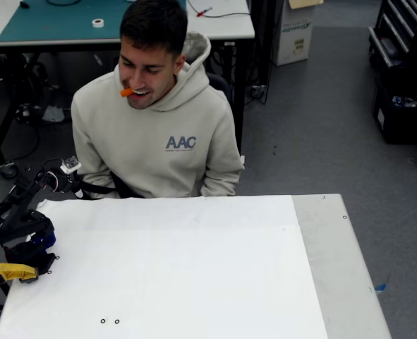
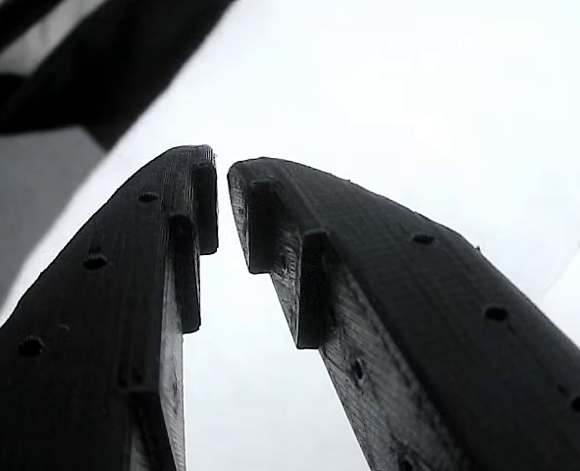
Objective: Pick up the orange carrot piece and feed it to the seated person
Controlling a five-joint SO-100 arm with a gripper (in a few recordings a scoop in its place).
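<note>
So the orange carrot piece [image 1: 126, 92] is sitting in the seated person's [image 1: 159, 134] mouth, one end poking out toward the left of the fixed view, well apart from the robot. The person is in a beige hoodie with blue "AAC" on the chest, right behind the far edge of the counter [image 1: 194, 268], which is covered with a plain white sheet, with a grey strip of bare top along the right side. The black arm [image 1: 17, 219] is folded up at the left edge of the counter, and there's a yellow clamp handle [image 1: 7, 272] just below it at the corner. In the wrist view the claw [image 2: 223, 167] has nothing in it: the two black fingers [image 2: 123, 324] are nearly closed, tips just a thin sliver apart, with only the white surface showing through the gap between them. Two small black rings [image 1: 109, 321] lie near the front edge of the sheet. Behind the person there's another table with a green mat [image 1: 67, 21] and a roll of white tape [image 1: 97, 22] on it.
</note>
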